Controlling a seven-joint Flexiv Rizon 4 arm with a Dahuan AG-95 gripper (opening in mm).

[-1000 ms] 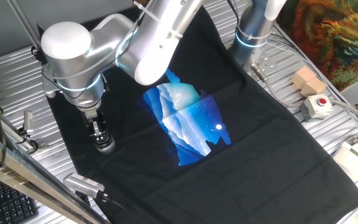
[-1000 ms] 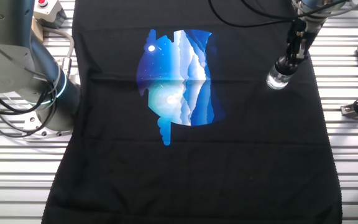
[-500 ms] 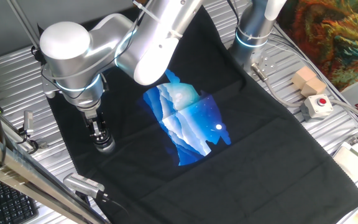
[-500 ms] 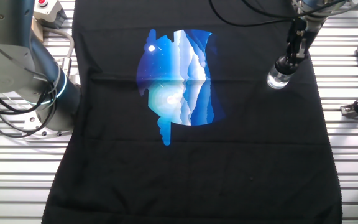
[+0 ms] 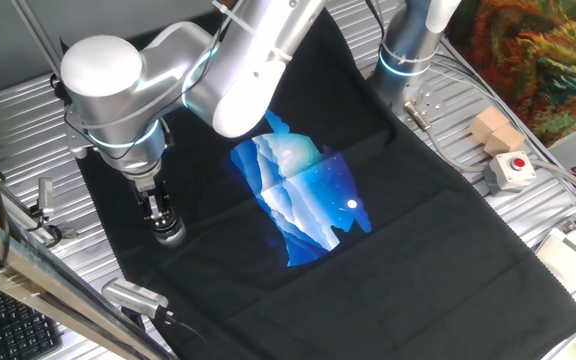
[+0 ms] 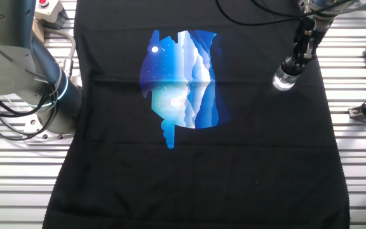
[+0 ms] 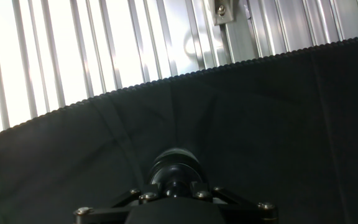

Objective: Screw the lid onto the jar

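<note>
Here, a small squat jar (image 5: 171, 233) of clear, silvery-shining glass, upright on the black cloth (image 5: 398, 240), at about 8 o'clock from the blue mountain print (image 5: 303, 200) in one fixed view, and near the cloth's edge. In the other fixed view, same jar (image 6: 283, 80) at about 3 o'clock from the print (image 6: 182, 83), glinting bright at its base. On top, a tiny dark round lid (image 6: 289, 65), smaller than the jar, seen in the hand view as a dark round cap (image 7: 174, 169) just ahead of the fingers.

Gripper (image 5: 161, 212) pointing straight down, directly over the jar, fingers pinched together on the lid. Above it, the bulky white wrist (image 5: 108, 85), with the silver arm link rising toward 1 o'clock. In the hand view, ribbed metal table (image 7: 73, 50) beyond the cloth's scalloped edge, toward 12 o'clock.
</note>
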